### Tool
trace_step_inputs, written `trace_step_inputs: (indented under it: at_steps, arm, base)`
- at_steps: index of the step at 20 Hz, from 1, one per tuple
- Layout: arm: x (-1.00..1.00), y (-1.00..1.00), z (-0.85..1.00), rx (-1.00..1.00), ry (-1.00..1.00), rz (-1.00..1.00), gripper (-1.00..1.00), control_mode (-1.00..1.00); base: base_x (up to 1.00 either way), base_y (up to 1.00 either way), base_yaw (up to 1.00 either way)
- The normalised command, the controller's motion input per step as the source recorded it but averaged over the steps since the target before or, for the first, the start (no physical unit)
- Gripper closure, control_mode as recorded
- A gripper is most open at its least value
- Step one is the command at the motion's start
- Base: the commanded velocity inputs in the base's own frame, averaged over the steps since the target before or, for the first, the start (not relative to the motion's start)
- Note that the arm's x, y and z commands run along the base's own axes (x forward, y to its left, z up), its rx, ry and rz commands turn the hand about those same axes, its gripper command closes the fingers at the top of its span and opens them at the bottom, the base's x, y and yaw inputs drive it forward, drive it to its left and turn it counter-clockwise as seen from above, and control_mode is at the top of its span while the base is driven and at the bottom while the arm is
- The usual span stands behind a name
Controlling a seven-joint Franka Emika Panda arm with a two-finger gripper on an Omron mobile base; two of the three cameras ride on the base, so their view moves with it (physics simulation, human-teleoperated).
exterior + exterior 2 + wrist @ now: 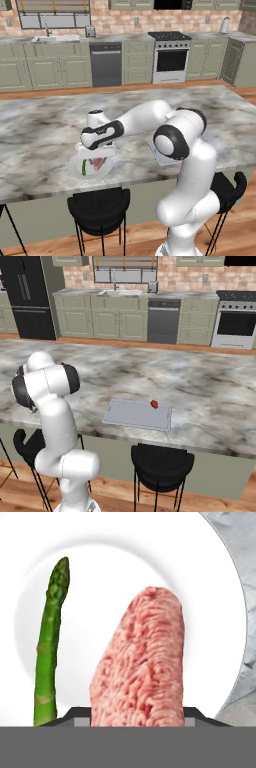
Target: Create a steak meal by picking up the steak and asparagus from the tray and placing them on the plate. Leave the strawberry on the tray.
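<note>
Claw half-open around steak, directly over plate.
Steak's long axis runs between the tips, parallel to asparagus alongside; release straight down.

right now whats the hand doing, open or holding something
Hand: closed on the steak, holding it over the plate, beside the asparagus.

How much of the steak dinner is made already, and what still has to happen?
Nearly all of it. The asparagus already lies on the plate. The gripper hangs just over the plate with the steak between its fingers, so that piece looks held, not yet let go. The strawberry sits alone on the tray, as it should. What is left: release the steak and lift away.
</note>
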Motion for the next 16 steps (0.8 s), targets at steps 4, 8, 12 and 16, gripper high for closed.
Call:
trace_step_inputs:
  at_steps: [4,8,12,16]
  arm:
    - [0.21,0.10,-0.24,0.00,0.00,0.00,1.00,-1.00]
    - [0.23,0.02,-0.11,0.00,0.00,0.00,-1.00,-1.00]
    - [0.03,0.00,0.00,0.00,-0.04,0.00,-1.00,-1.00]
    - [0.00,0.07,0.00,0.00,-0.12,0.00,-1.00,-1.00]
  base:
    - [0.00,0.00,0.00]
    - [0.00,0.00,0.00]
    - [0.00,0.00,0.00]
    - [0.00,0.00,0.00]
